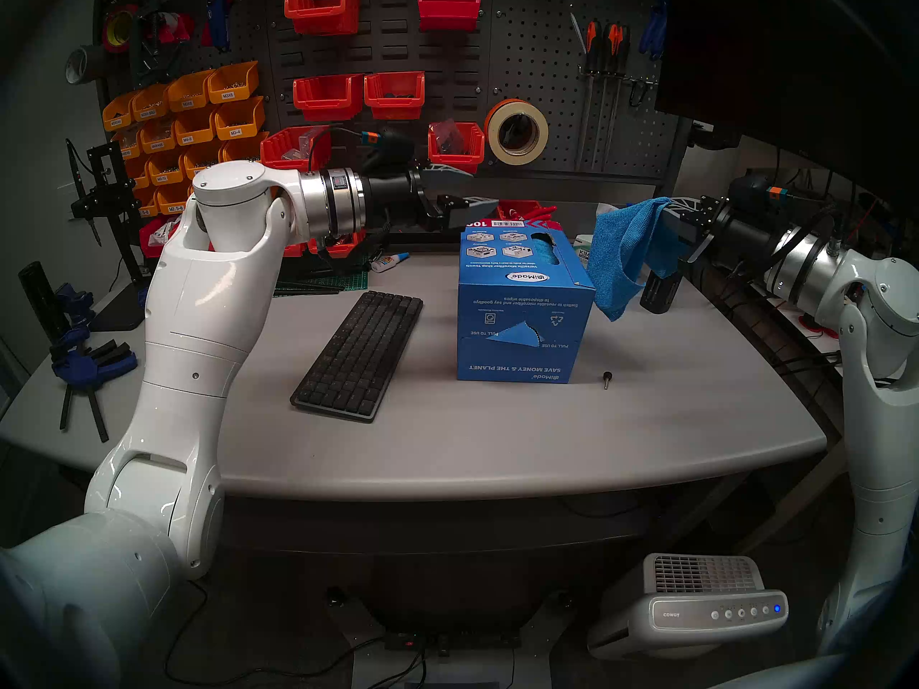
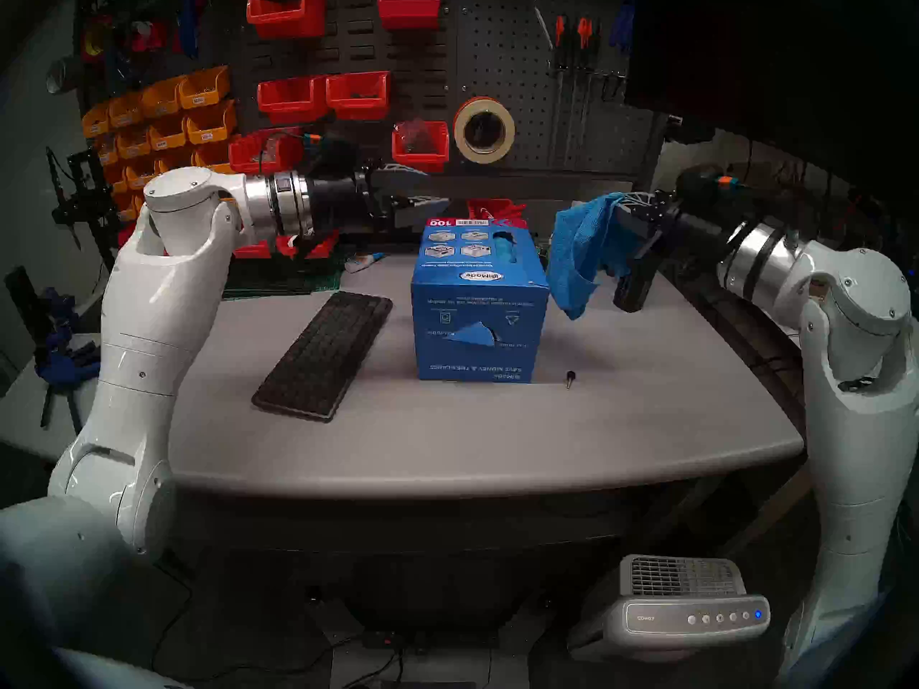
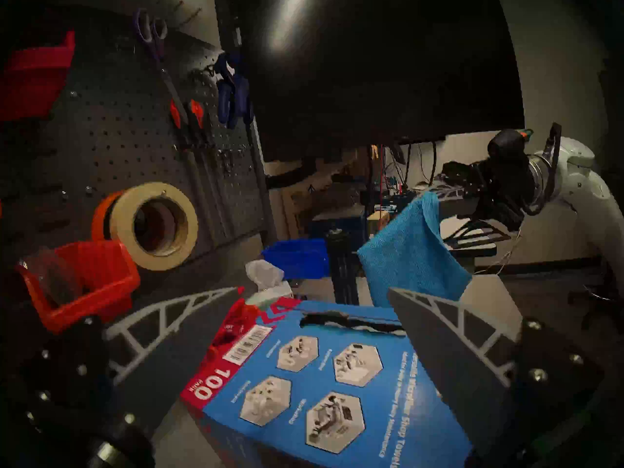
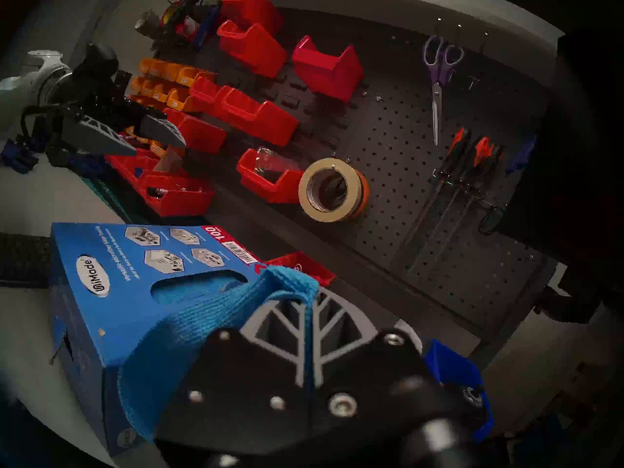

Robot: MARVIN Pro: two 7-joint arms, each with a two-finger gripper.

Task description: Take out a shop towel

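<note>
The shop towel (image 1: 621, 255) (image 2: 579, 255) is a bright-blue cloth hanging limp in the air just right of the blue cardboard box (image 1: 522, 295) (image 4: 135, 271), clear of the table. My right gripper (image 1: 662, 215) (image 4: 310, 295) is shut on the towel's top corner. More blue cloth shows in the box's top slot (image 1: 542, 250), and a corner pokes out of its front opening (image 1: 517, 332). My left gripper (image 1: 482, 188) (image 3: 314, 290) hovers open above the box's far top edge, holding nothing.
A dark keyboard (image 1: 358, 355) lies left of the box. A small black bit (image 1: 606, 379) lies by its front right corner. A black cylinder (image 1: 659, 290) stands under my right gripper. Behind are a tissue box (image 1: 584, 253), a tape roll (image 1: 517, 131) and bins.
</note>
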